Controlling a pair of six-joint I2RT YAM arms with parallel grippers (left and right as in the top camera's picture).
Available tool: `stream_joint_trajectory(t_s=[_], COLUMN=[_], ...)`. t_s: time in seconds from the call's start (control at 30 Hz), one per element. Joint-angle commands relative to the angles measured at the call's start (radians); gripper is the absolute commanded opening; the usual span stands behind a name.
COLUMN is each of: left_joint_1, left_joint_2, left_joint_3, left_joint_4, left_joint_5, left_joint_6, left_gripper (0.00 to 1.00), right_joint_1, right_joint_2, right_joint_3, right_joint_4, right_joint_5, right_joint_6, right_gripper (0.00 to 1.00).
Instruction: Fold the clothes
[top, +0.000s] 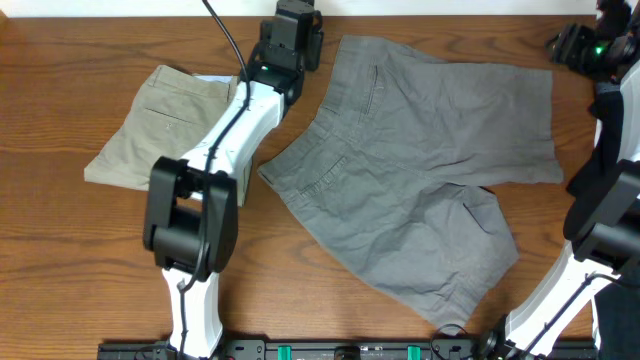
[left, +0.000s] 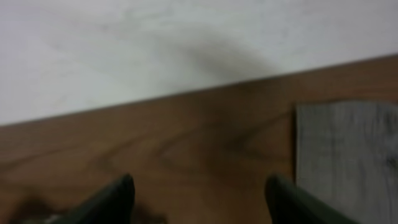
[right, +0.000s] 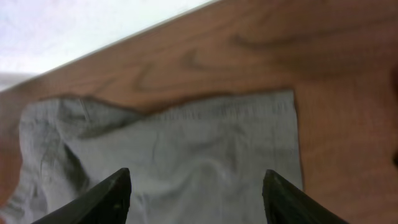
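The grey pair (top: 420, 170) lies spread flat across the middle and right of the tabletop (top: 60, 260). Its waistband runs on a slant down the left side. One leg reaches to the far right and the other angles to the near right, with a rumpled fold where they meet.

Over on the left, only a narrow gap from it, sits the khaki pair (top: 165, 125), folded into a neat packet with a back pocket facing up. The left arm crosses over its right edge.

Left claw (top: 295, 22) is up at the far edge, just left of the grey waistband's far corner. From the wrist it's wide open (left: 199, 186) with nothing between the fingers, only bare wood and the pale wall (left: 124, 50) beyond. A grey corner (left: 348, 155) lies just to the right.

Right claw (top: 582, 45) is at the far right, beside the far leg's hem. Its camera shows the fingers parted (right: 196, 180) and holding nothing, with wrinkled grey cloth (right: 186, 143) below them and its edge lying flat on the wood.
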Motion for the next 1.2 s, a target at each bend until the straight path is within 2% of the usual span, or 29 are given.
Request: stream_joint_trajectory(t_s=[0.0,0.03,0.13,0.33,0.43,0.57,0.63,0.7,0.73,0.77,0.8,0.87,0.9,1.03,1.17], left_joint_1=[0.003,0.003,0.003,0.003,0.003,0.003,0.003,0.003,0.002,-0.001,-0.003,-0.010,-0.013,-0.025,-0.029], left_joint_2=[-0.146,-0.171,-0.229,-0.259,-0.254,-0.246,-0.236,-0.225,-0.217,-0.206,-0.197,-0.179,-0.168,-0.150,-0.148], left_joint_3=[0.017,0.017,0.017,0.016,0.014,0.003,-0.005,-0.016,-0.021,-0.027,-0.032,-0.037,-0.037,-0.038,-0.038], left_joint_4=[-0.100,-0.153,-0.296,-0.531,-0.601,-0.657,-0.679,-0.695,-0.697,-0.698,-0.698,-0.702,-0.704,-0.715,-0.710], left_joint_5=[-0.038,-0.032,-0.001,0.227,0.289,0.341,0.369,0.407,0.425,0.446,0.458,0.461,0.461,0.461,0.461], left_joint_6=[-0.014,-0.014,-0.022,-0.022,-0.022,-0.021,-0.021,-0.017,-0.014,-0.006,0.000,0.001,0.002,0.002,0.002], left_gripper=[0.83,0.88,0.90,0.82,0.80,0.69,0.65,0.57,0.52,0.45,0.37,0.32,0.32,0.29,0.29], right_joint_1=[-0.021,-0.024,-0.025,0.005,0.034,0.066,0.078,0.089,0.093,0.093,0.093,0.093,0.093,0.094,0.094], right_joint_2=[-0.082,-0.091,-0.099,-0.095,-0.095,-0.095,-0.095,-0.095,-0.095,-0.095,-0.095,-0.095,-0.094,-0.093,-0.093], right_joint_3=[0.021,0.021,0.021,-0.025,-0.074,-0.153,-0.210,-0.280,-0.313,-0.357,-0.396,-0.467,-0.505,-0.628,-0.701], right_joint_4=[-0.081,-0.121,-0.256,-0.519,-0.528,-0.488,-0.446,-0.372,-0.327,-0.258,-0.189,-0.054,0.015,0.255,0.398], right_joint_5=[0.022,0.022,0.024,0.031,0.071,0.104,0.152,0.187,0.201,0.221,0.229,0.232,0.232,0.235,0.274], right_joint_6=[-0.026,-0.026,-0.034,-0.127,-0.135,-0.127,-0.070,-0.008,0.023,0.077,0.118,0.178,0.216,0.326,0.418], right_gripper=[0.66,0.66,0.67,0.63,0.64,0.65,0.62,0.50,0.39,0.24,0.14,0.04,0.01,0.01,0.01])
